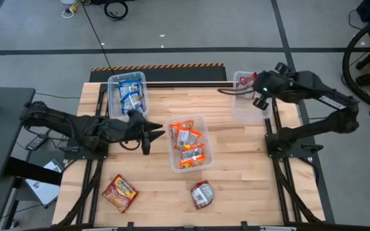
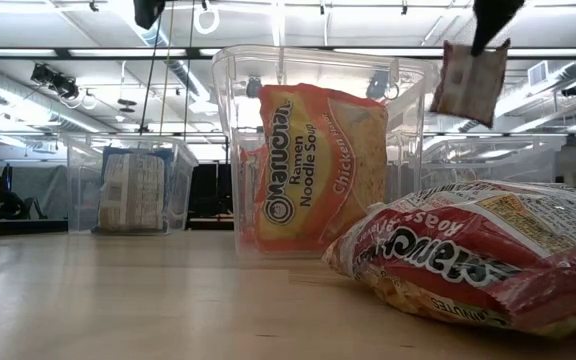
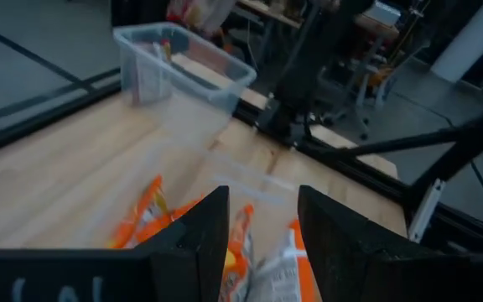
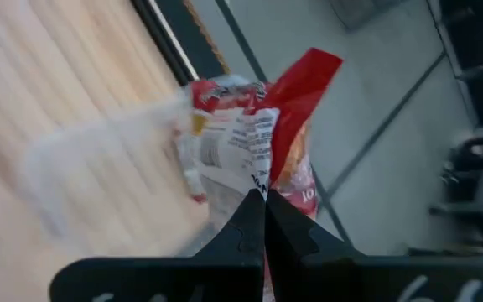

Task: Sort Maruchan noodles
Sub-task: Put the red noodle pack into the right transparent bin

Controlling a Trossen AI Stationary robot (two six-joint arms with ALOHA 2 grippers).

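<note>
My right gripper [image 1: 260, 97] hovers over the clear bin [image 1: 244, 102] at the table's far right and is shut on a dark red noodle packet [image 2: 471, 80]. Something red [image 1: 246, 80] lies inside that bin. My left gripper [image 1: 151, 133] is open and level, just left of the middle bin [image 1: 172, 154], which holds orange packets [image 1: 188, 138]. Its fingers [image 3: 204, 231] stand apart above orange packets [image 3: 149, 214]. A far-left bin [image 1: 111, 96] holds blue packets [image 1: 130, 95]. Two red packets [image 1: 119, 192], [image 1: 202, 194] lie flat on the near table. My right gripper pinches the dark red packet by its crinkled top edge [image 4: 257, 180] between the two fingertips [image 4: 246, 222], coming from above. The packet [image 2: 471, 80] hangs lifted clear below the fingers, slightly tilted, above the far-right bin.
Three clear bins stand across the far half of the wooden table [image 1: 159, 192]. In the low view a red packet [image 2: 478, 255] lies close in the foreground, in front of the middle bin with an upright orange packet [image 2: 318, 165]. Bare wood lies between the two near packets.
</note>
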